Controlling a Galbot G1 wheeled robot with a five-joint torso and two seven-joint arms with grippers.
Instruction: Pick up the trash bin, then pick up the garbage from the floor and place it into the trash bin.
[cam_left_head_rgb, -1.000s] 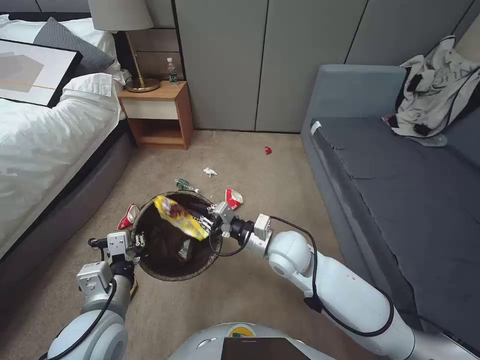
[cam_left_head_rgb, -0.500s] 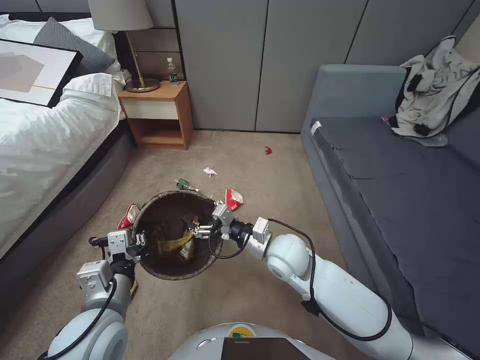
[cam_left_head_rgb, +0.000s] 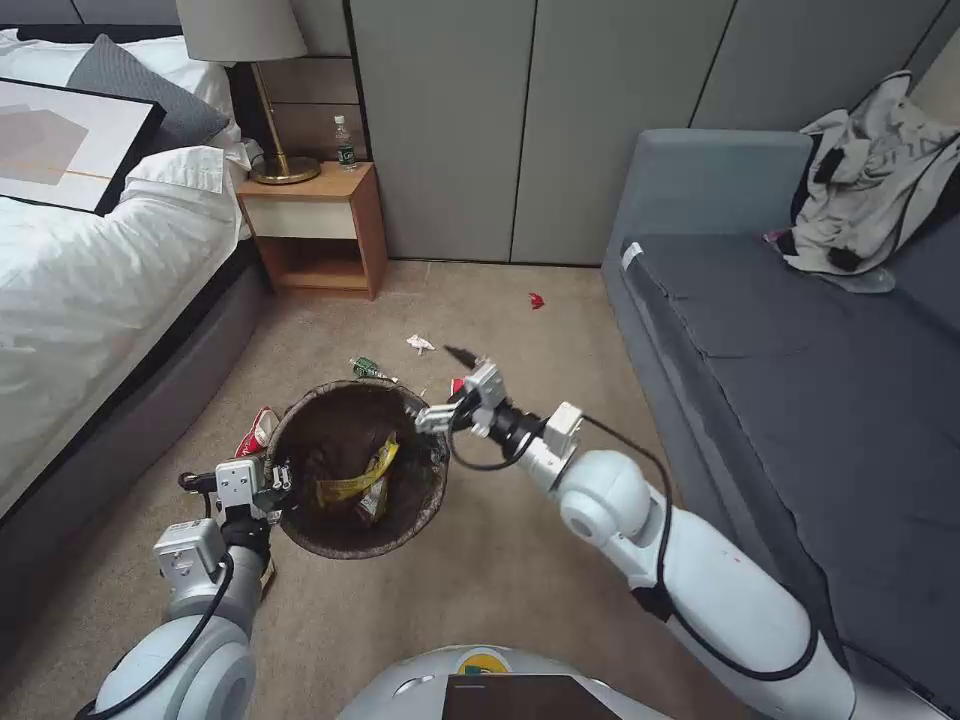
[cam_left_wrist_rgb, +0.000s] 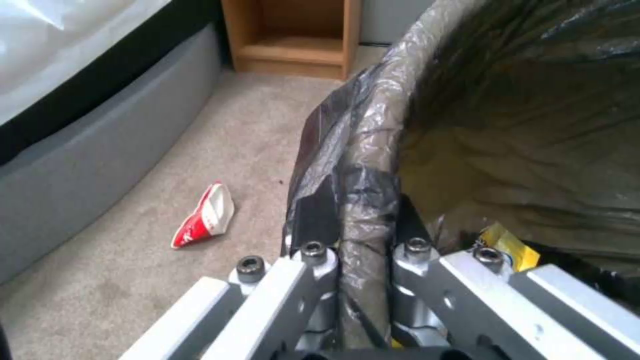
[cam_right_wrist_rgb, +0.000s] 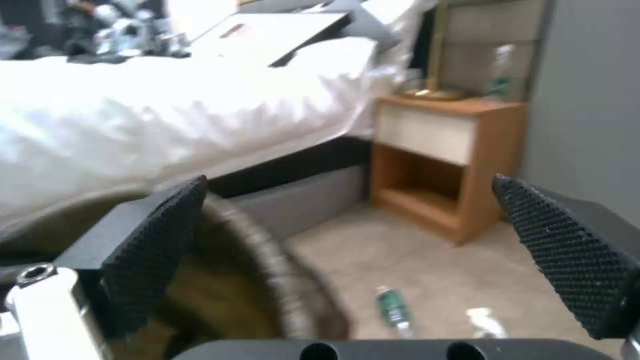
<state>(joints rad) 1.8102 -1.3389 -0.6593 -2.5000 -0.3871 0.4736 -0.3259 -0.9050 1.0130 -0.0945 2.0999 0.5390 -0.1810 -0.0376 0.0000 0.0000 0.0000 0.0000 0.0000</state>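
Looking nearest first, you have the left tool (cam_left_head_rgb: 282, 487) clamped on the near-left rim of the small round white plastic trash bin (cam_left_head_rgb: 300, 535), lined with a dark brown bag; in the left wrist view its fingers (cam_left_wrist_rgb: 313, 220) pinch the bagged rim from both sides. The bin is held above the beige carpet floor (cam_left_head_rgb: 520, 580). Inside it lies a yellow snack wrapper (cam_left_head_rgb: 360, 478). Your right tool (cam_left_head_rgb: 447, 385) hovers at the bin's far-right rim, spread wide and holding nothing; the right wrist view shows its black textured pads (cam_right_wrist_rgb: 160, 240) far apart. Left of the bin a red-and-white snack wrapper (cam_left_wrist_rgb: 205, 216) lies on the carpet beside the grey bed base (cam_left_head_rgb: 120, 430). Just past the bin is a small green-labelled plastic bottle (cam_left_head_rgb: 372, 370), then a crumpled white tissue (cam_left_head_rgb: 420, 343). Farther off, a red scrap (cam_left_head_rgb: 536, 299) sits near the grey sofa (cam_left_head_rgb: 800, 380). A wooden nightstand (cam_left_head_rgb: 315, 230) stands at the wall.
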